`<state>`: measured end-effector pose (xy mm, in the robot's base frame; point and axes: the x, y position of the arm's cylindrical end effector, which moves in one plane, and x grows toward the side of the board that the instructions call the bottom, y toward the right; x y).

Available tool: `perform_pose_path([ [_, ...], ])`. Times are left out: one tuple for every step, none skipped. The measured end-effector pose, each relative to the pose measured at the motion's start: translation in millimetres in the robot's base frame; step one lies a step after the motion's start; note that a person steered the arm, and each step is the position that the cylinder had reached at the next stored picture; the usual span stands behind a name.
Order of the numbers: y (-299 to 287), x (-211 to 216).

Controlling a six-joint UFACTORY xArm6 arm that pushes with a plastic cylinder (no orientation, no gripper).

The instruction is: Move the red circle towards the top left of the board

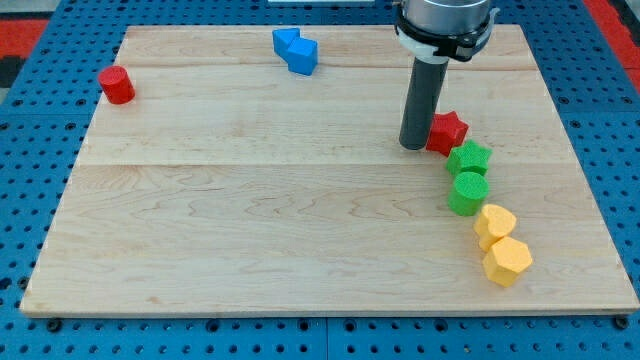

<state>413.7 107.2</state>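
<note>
A pale wooden tabletop point(300, 220) is laid on a blue pegboard point(40, 200). The red circle point(117, 85) is seen at its left edge. My tip point(413, 146) is placed beside the red star point(448, 131); no gripper is fitted, so nothing is grasped.

We see a pale wooden board point(250, 230) resting on a blue pegboard surface point(40, 150). Near the board's left edge, towards the view's top, sits the red circle point(117, 85). At the top edge, left of centre, two blue blocks point(296, 49) touch each other. On the view's right a chain of blocks curves downward: a red star point(449, 131), a green star point(469, 157), a green circle point(468, 193), then a yellow heart and a yellow hexagon. My tip point(413, 146) meets the board just left of the red star.
</note>
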Motion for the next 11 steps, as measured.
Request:
perform_pose_path([
  [18, 0],
  [19, -2],
  [-54, -5],
  [-125, 9],
  [-224, 19],
  [-343, -25],
  [-404, -99],
  [-412, -107],
  [-412, -126],
  [-388, -173],
  [-395, -186],
])
